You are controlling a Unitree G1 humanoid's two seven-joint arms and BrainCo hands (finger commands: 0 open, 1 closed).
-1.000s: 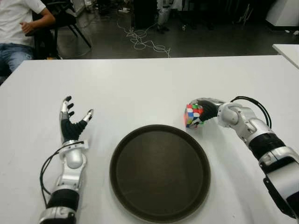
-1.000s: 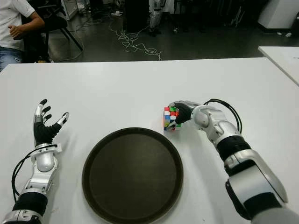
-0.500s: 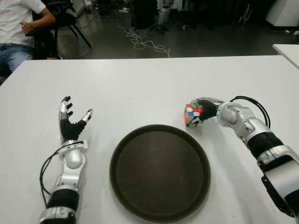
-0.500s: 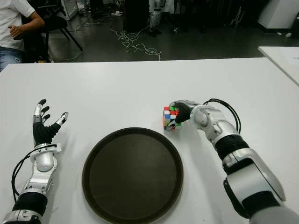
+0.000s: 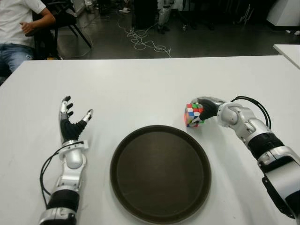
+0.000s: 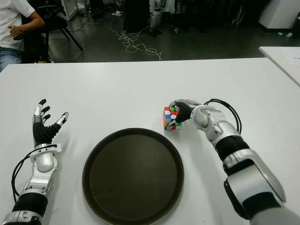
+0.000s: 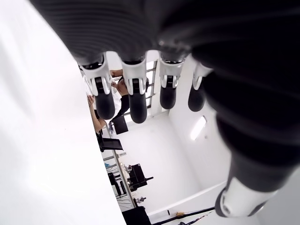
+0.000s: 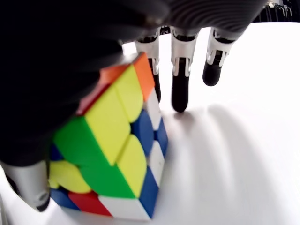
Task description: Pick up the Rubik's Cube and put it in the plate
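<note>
White table: right robot hand clamped on Rubik's Cube beside plate; left robot hand fingers apart.

The right robot hand reaches inward from the right with its forearm angled across the counter, elbow bent and a black cable looping over the wrist. Its fingers curl around the Rubik's Cube, with the thumb on the opposite side. The left robot hand is at the left, its forearm pointing away from the body, palm facing inward, four fingers extended and slightly spread, thumb held out to the side, holding nothing.
</note>
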